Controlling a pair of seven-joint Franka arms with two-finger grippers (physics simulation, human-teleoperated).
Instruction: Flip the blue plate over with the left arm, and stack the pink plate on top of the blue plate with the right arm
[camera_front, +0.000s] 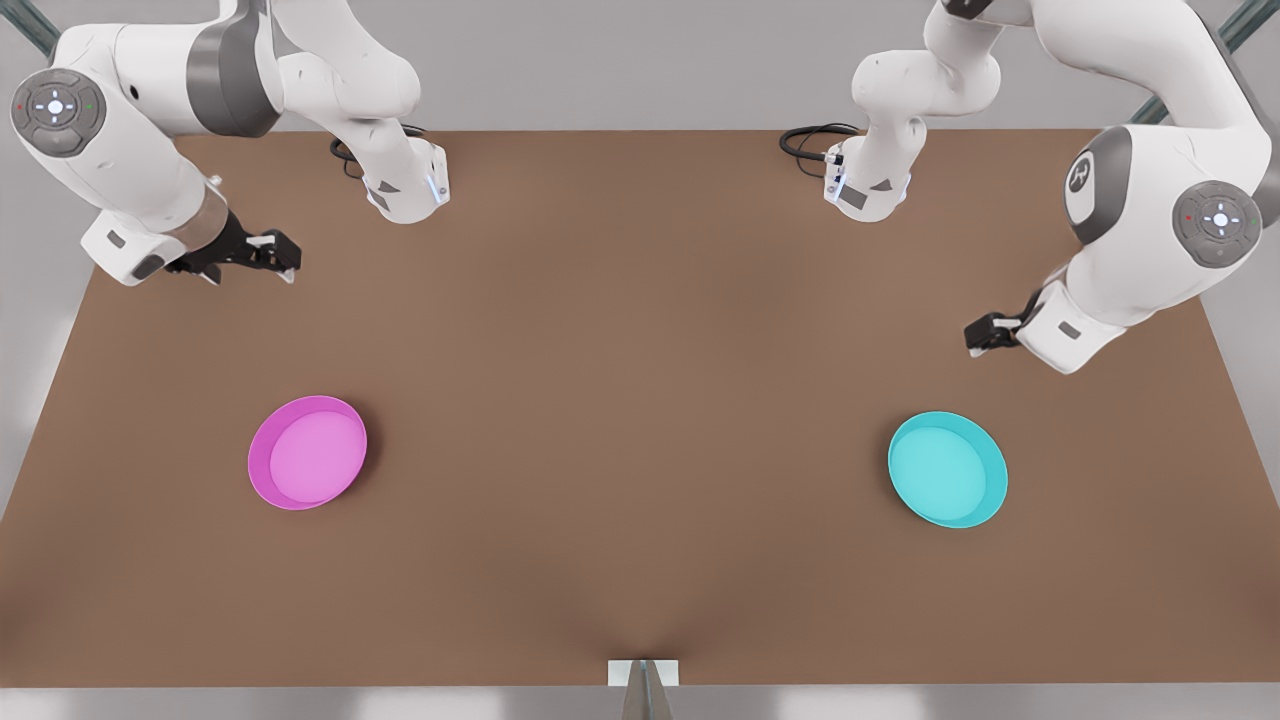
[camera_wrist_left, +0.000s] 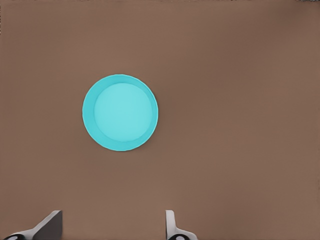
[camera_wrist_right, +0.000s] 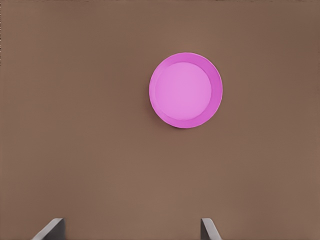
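You see the blue plate (camera_front: 947, 469) lying open side up on the brown table (camera_front: 640, 400), toward the front view's right. The pink plate (camera_front: 307, 452) also lies open side up, toward the front view's left, well apart from the blue one. Your left gripper (camera_front: 985, 332) hangs above the table near the blue plate (camera_wrist_left: 120, 112), not touching it; its fingers (camera_wrist_left: 171, 225) are spread wide and hold nothing. Your right gripper (camera_front: 282, 260) hangs above the table near the pink plate (camera_wrist_right: 185, 90), fingers (camera_wrist_right: 209, 229) also wide apart, empty.
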